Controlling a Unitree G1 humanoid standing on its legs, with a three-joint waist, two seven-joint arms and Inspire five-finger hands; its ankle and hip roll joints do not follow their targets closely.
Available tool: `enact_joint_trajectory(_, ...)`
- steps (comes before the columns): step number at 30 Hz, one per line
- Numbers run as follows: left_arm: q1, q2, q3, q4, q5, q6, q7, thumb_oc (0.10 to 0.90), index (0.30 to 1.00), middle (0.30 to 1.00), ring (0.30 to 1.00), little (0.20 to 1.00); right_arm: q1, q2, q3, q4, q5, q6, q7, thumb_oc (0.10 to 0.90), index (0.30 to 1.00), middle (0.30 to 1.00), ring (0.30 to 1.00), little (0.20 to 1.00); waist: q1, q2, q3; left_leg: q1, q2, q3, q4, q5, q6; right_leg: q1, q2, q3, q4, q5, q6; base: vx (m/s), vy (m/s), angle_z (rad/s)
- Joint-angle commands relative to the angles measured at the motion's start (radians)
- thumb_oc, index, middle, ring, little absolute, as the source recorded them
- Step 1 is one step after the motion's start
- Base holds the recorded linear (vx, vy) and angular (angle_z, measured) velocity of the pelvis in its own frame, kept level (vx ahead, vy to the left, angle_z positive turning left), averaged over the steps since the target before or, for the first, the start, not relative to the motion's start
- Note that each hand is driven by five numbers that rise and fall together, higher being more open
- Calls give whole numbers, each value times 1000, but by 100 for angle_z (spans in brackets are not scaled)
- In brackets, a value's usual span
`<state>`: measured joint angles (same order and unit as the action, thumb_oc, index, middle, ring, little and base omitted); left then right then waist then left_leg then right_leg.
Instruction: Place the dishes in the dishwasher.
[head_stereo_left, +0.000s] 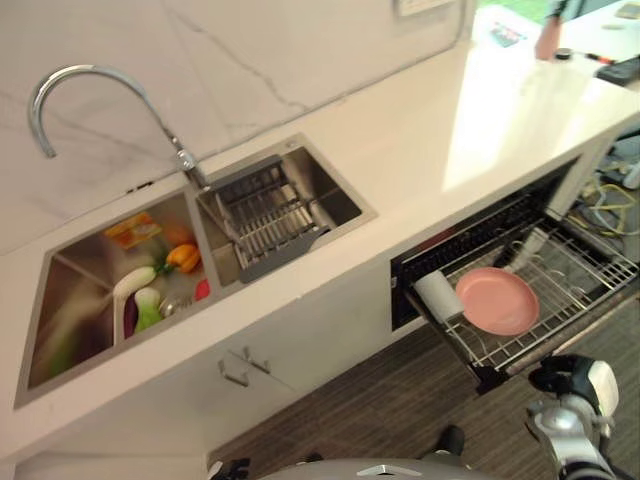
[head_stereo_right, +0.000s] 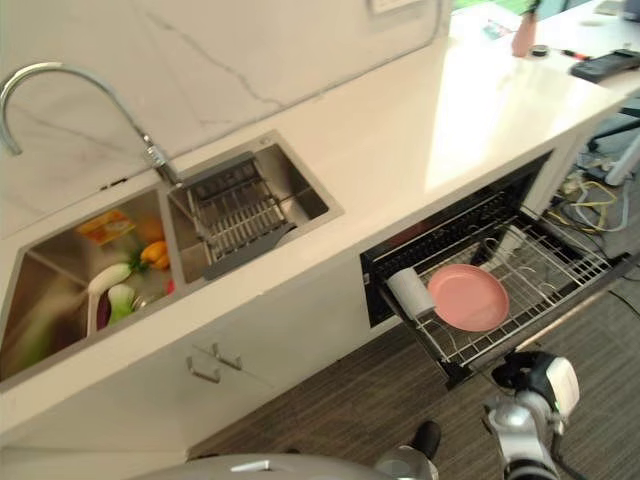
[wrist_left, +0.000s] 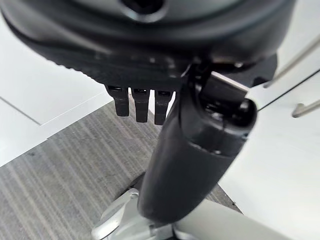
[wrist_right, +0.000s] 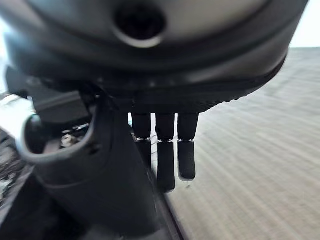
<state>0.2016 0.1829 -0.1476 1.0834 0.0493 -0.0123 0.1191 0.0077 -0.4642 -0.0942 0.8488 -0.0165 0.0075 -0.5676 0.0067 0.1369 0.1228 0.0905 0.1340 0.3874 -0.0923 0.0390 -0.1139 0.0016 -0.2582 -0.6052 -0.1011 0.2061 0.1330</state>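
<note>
lying flat in pulled-out wire dishwasher rack (head_stereo_left: 590, 275): round pink plate (head_stereo_left: 497, 300), white cup (head_stereo_left: 438, 295) touching at 9 o'clock. hanging below rack at 5 o'clock, nearer: right hand (wrist_right: 167, 150), fingers curled closed, empty. left hand (wrist_left: 140, 102), fingers straight, idling by cabinet.

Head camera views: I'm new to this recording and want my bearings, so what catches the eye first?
The pink plate stands out, lying in the pulled-out dishwasher rack beside a white cup on its side. Next comes the double sink under a curved faucet: bright items fill its left basin, and a wire dish rack sits in the right.
</note>
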Motion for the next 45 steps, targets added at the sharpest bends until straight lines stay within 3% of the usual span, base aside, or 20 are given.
enact_joint_trajectory(1, -55, 20, -30, 1, -16, -10, -13, 800, 900, 900, 900, 900, -150, -105, -2, -76, -75, -83, 21, 400, 300, 300, 300, 300, 12, 20, 52, -139, 6, 32, 9, 72, -1, 95, 15, -53, 22, -203, 22, -59, -14, 53)
enact_joint_trajectory(4, -51, 36, -39, -3, -8, -13, -17, 800, 900, 900, 900, 900, -227, -133, 61, -82, -92, -80, 65, 400, 300, 300, 300, 300, 41, 30, 61, -166, 7, 10, 10, 87, -5, 90, 14, -82, 24, -202, 21, -22, 1, 30)
enact_joint_trajectory(6, -40, 61, -49, -6, 8, -19, -24, 800, 900, 900, 900, 900, -322, -202, 141, -115, -147, -82, 109, 400, 300, 300, 300, 300, 79, 31, 66, -190, 7, -4, 10, 99, -9, 81, 10, -100, 25, -201, 19, -14, 15, 34)
enact_joint_trajectory(9, -39, 70, -61, -5, 13, -23, -26, 800, 900, 900, 900, 900, -399, -240, 190, -112, -170, -90, 123, 400, 300, 300, 300, 300, 99, 32, 66, -202, 8, -12, 11, 104, -9, 79, 9, -113, 25, -202, 18, 10, 19, 28)
enact_joint_trajectory(12, -47, 89, -94, -18, 10, -34, -36, 800, 900, 900, 900, 900, -550, -286, 291, -128, -189, -111, 136, 400, 300, 300, 300, 300, 145, 27, 75, -222, 11, -29, 11, 110, -11, 76, 9, -132, 26, -201, 17, 3, 14, 12)
enact_joint_trajectory(17, -54, 98, -89, -17, -1, -36, -41, 800, 900, 900, 900, 900, -643, -340, 394, -138, -252, -120, 164, 400, 300, 300, 300, 300, 177, 16, 78, -245, 16, -52, 12, 115, -14, 71, 10, -157, 27, -201, 15, 8, 2, 16)
enact_joint_trajectory(24, -66, 77, -31, 100, -10, -9, -29, 800, 900, 900, 900, 900, -625, -259, 433, -149, -266, -120, 187, 400, 300, 300, 300, 300, 184, -12, 66, -234, 22, -49, 12, 107, -10, 79, 15, -158, 27, -204, 7, 40, 9, 11)
enact_joint_trajectory(29, -73, 56, 17, 139, -30, 2, -29, 800, 900, 900, 900, 900, -504, -168, 428, -162, -279, -117, 211, 400, 300, 300, 300, 300, 159, -39, 60, -211, 24, -29, 13, 96, -6, 85, 22, -146, 30, -206, 1, 27, 5, -2)
enact_joint_trajectory(30, -83, 50, 32, 134, -34, 2, -10, 800, 900, 900, 900, 900, -426, -111, 398, -160, -265, -117, 204, 758, 836, 836, 836, 836, 145, -48, 60, -201, 26, -21, 13, 92, -5, 90, 24, -140, 30, -207, 0, 0, 0, 0)
enact_joint_trajectory(31, -89, 46, 40, 128, -33, -2, 7, 800, 900, 900, 900, 900, -371, -68, 382, -152, -252, -117, 198, 800, 900, 900, 900, 900, 134, -56, 59, -193, 28, -14, 13, 88, -4, 93, 26, -137, 31, -208, -1, 0, 0, 0)
enact_joint_trajectory(35, -98, 34, 60, 97, -27, -5, 52, 800, 900, 900, 900, 900, -165, 83, 374, -36, -236, -109, 214, 800, 900, 900, 900, 900, 93, -94, 43, -146, 30, 11, 14, 65, 0, 114, 29, -123, 41, -216, 0, 13, -18, -12)
enact_joint_trajectory(39, -122, 21, 67, 101, -69, -10, 54, 800, 900, 900, 900, 900, -53, 160, 346, 71, -204, -84, 230, 800, 900, 900, 900, 900, 59, -114, 27, -93, 32, 34, 16, 46, 4, 134, 35, -97, 58, -229, 1, 27, 8, -24)
enact_joint_trajectory(40, -134, 13, 45, 90, -81, -17, 45, 800, 900, 900, 900, 900, 7, 210, 297, 191, -135, -63, 238, 800, 900, 900, 900, 900, 39, -122, 12, -59, 35, 50, 16, 34, 6, 147, 38, -77, 69, -237, 1, 53, 17, -40)
enact_joint_trajectory(45, -133, 14, 81, -10, -306, -51, -27, 800, 900, 900, 900, 900, 91, 239, 286, 371, -144, -13, 293, 800, 900, 900, 900, 900, 32, -155, -12, -3, 42, 57, 20, 15, 6, 183, 44, -60, 97, -262, -1, 53, -10, -35)
